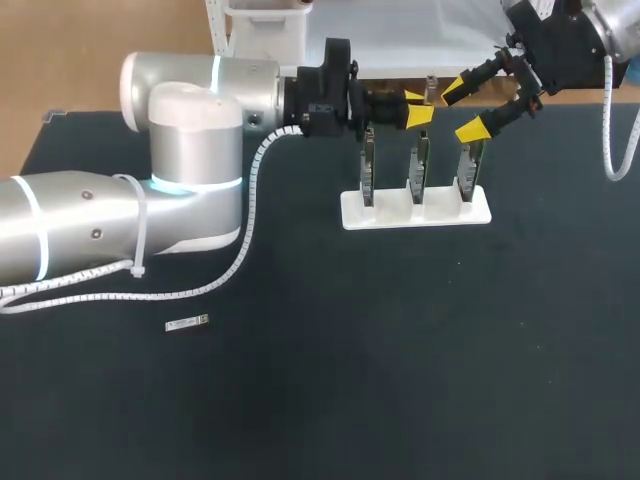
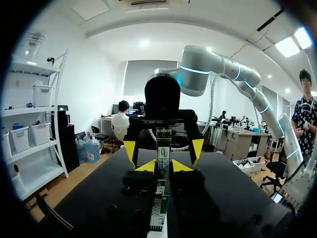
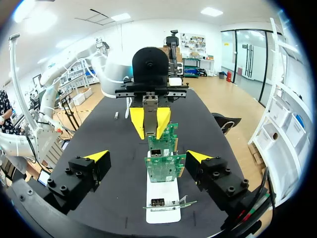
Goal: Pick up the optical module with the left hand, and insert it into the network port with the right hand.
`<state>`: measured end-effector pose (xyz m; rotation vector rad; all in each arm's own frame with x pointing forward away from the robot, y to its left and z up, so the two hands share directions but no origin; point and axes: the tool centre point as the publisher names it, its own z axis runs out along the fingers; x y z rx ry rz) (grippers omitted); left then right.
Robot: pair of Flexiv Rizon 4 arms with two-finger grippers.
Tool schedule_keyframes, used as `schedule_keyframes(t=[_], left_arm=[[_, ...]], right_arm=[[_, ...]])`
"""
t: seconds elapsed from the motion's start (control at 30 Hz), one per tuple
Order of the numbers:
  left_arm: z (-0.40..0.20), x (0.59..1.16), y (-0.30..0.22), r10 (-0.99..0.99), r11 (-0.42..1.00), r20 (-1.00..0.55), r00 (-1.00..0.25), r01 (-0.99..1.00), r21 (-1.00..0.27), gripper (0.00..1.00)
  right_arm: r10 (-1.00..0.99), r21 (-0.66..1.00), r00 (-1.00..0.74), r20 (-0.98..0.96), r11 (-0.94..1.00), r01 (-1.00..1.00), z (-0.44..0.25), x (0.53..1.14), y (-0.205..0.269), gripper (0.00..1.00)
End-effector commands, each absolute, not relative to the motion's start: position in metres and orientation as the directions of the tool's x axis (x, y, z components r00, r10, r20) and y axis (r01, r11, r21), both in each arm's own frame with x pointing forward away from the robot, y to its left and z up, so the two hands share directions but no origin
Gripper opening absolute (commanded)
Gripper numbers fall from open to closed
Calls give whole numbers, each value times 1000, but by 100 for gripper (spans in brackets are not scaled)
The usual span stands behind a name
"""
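Status: left gripper [image 1: 418,107] jaws pinch the optical module [image 2: 163,152] above the 3 network cards [image 1: 416,168]; right gripper [image 1: 464,108] jaws spread, facing it; handover likely: centre right jaws on module's free end, clamp before left releases.

Matt dark table [image 1: 400,380], smooth white plastic stand [image 1: 440,212]

I work in a robotics lab, at an electronics bench. My silver, round-jointed left arm [image 1: 190,150] and right arm [image 1: 600,30], both ringed with pale light and trailing white spiral-wrapped cables [image 1: 255,190], come in over a table covered in matte black cloth [image 1: 400,380]. On it a white plastic holder [image 1: 385,213] stands three green circuit boards [image 1: 418,170] upright in a row.
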<state>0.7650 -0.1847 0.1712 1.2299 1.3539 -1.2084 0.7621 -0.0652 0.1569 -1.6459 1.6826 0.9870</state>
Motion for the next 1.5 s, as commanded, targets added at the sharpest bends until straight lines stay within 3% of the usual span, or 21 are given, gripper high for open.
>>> schedule_keyframes(t=[0.03,1.5], left_arm=[[172,768,-185,103,9,-991,-85,996,-85,0],[171,761,-185,87,0,-992,-86,996,-86,0]], right_arm=[[-563,105,-68,-824,-34,-994,157,761,-65,100],[-545,27,-5,-839,-33,-999,193,765,-51,100]])
